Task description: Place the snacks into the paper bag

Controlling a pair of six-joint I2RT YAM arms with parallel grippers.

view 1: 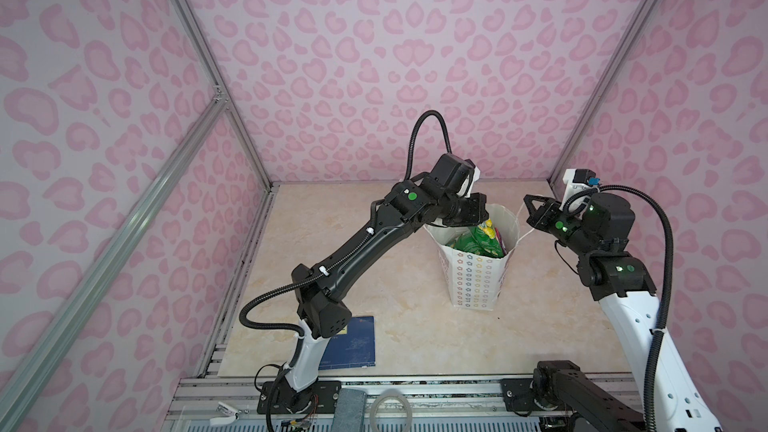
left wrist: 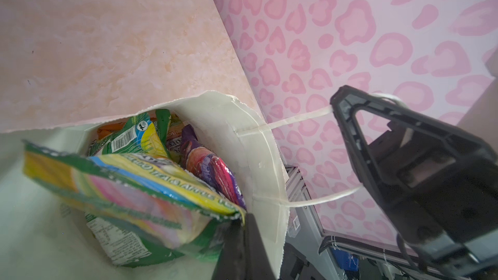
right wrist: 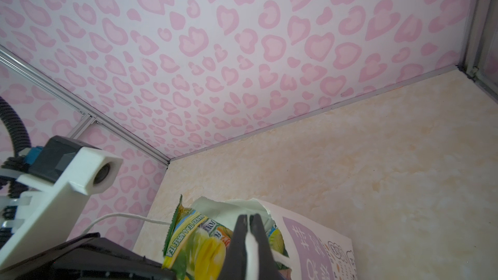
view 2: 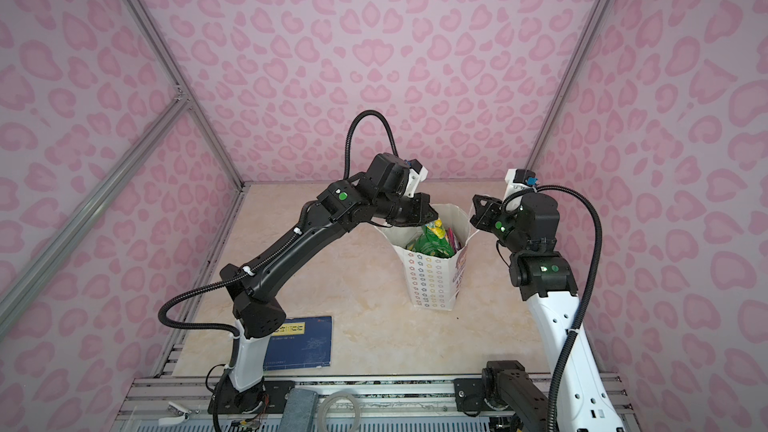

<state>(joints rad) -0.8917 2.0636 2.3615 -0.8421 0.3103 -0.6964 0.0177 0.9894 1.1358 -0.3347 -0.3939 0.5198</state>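
My left fingers (left wrist: 250, 246) are clenched on one corner of a green-and-yellow packet (left wrist: 129, 184). It hangs tilted in the mouth of the paper bag (left wrist: 242, 130), and how far it has sunk below the rim I cannot tell. Holding it by the corner lets the body go in first while my fingers stay above the paper.

My right fingers (right wrist: 238, 238) are pinched shut on the bag's white cord handle (left wrist: 296, 119) and draw it taut, away from the bag. I judge this holds the mouth spread and steadies the bag while my other arm works over it.

The rest of the snacks (left wrist: 210, 165) lie inside, green, orange and purple, piled toward one wall. In both top views the bag stands upright on the worktop (view 1: 374, 263) with no loose packet around it. The only other thing there is a dark-blue book (view 1: 353, 342) by my left arm's base, well apart from the bag.

The mouth is narrow and its paper rim is ragged. The packet's serrated edge sits near the wall on the handle side, so it could catch there. My two sets of fingers are near each other across the opening, and the back wall is close behind. Straight up looks like the free way out.
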